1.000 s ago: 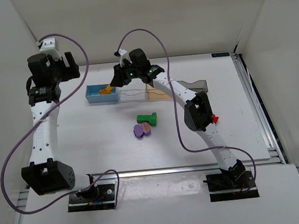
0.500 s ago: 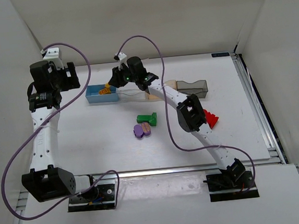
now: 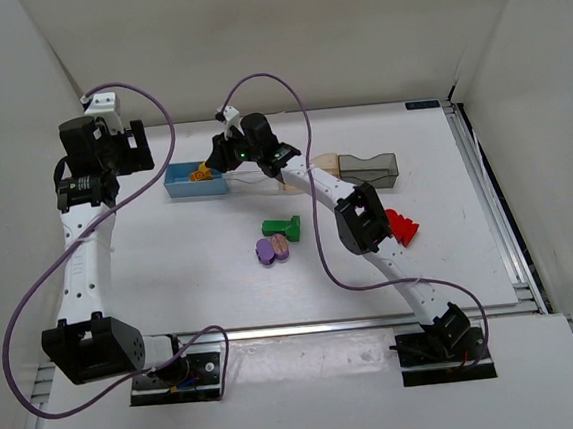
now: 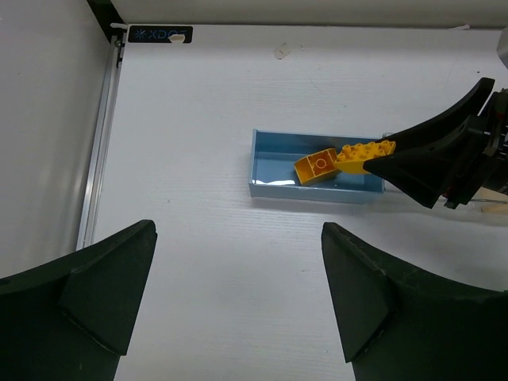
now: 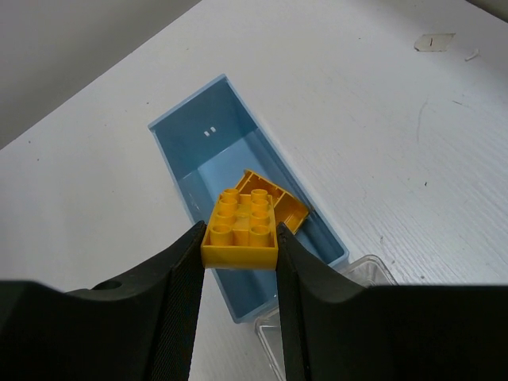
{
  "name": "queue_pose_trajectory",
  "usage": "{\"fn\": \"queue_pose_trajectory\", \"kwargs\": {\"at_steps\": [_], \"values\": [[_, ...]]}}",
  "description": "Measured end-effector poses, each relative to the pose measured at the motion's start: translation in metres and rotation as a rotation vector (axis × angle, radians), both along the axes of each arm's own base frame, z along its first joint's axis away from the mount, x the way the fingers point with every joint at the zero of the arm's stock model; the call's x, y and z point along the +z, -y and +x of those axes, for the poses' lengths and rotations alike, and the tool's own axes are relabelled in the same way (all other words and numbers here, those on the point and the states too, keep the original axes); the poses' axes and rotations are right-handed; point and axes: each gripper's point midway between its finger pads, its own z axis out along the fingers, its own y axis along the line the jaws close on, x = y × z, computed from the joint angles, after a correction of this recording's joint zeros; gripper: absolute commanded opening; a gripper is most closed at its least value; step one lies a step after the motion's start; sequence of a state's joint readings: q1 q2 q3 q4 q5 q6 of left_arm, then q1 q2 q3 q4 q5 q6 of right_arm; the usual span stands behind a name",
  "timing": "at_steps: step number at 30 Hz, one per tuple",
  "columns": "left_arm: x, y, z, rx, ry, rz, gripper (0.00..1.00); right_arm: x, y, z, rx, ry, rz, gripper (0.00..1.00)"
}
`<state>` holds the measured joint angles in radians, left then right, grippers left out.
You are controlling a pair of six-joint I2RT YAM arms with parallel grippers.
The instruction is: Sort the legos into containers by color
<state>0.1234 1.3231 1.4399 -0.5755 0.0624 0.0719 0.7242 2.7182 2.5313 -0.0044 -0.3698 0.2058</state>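
Observation:
My right gripper [image 5: 238,246] is shut on the yellow lego [image 5: 240,225] and holds it over the blue box [image 5: 190,131]. Another yellow lego lies in the box. In the top view the right gripper [image 3: 213,163] is at the blue box [image 3: 178,185] with the yellow lego [image 3: 200,172]. The green lego [image 3: 283,226] and purple lego [image 3: 271,248] lie mid-table. The red lego [image 3: 402,225] lies beside the right arm. My left gripper [image 4: 238,302] is open and empty, raised at the far left, and sees the yellow lego [image 4: 325,162].
The clear box [image 3: 254,181], pale orange box [image 3: 326,161] and smoky grey box [image 3: 374,168] stand in a row right of the blue one. The clear box's corner [image 5: 369,268] shows beside the blue box. The right arm stretches over the row.
My right gripper has moved down with the yellow lego, over the blue box. The arm's shift uncovered more of the red lego. The left arm shifted slightly.

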Motion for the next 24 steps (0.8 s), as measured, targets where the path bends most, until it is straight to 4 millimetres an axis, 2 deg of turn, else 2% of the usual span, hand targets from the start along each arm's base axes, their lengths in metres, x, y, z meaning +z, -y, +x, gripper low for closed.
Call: {"fn": "queue_pose_trajectory", "kwargs": {"at_steps": [1,3,4,7,18,21,24], "values": [[-0.001,0.000,0.000,0.000,-0.002,0.000,0.96,0.000,0.000,0.000,0.002,0.001,-0.001,0.37],[-0.003,0.000,0.001,0.000,-0.006,-0.001,0.96,0.000,-0.001,-0.001,0.007,0.003,-0.003,0.41],[-0.004,0.000,0.002,0.000,-0.008,-0.001,0.96,0.000,-0.001,-0.002,0.011,0.005,-0.003,0.48],[-0.007,0.000,0.003,0.000,-0.015,-0.002,0.96,0.000,-0.002,-0.004,0.022,0.010,-0.004,0.56],[-0.007,0.006,0.004,-0.033,-0.010,-0.016,0.95,0.002,-0.003,-0.008,0.072,0.058,-0.014,0.59],[-0.012,0.019,0.004,-0.111,-0.013,-0.034,0.93,0.014,0.003,-0.011,0.097,0.085,-0.027,0.63],[-0.020,0.036,-0.001,-0.211,-0.043,-0.055,0.93,0.051,0.018,-0.021,0.135,0.118,-0.044,0.70]]}}
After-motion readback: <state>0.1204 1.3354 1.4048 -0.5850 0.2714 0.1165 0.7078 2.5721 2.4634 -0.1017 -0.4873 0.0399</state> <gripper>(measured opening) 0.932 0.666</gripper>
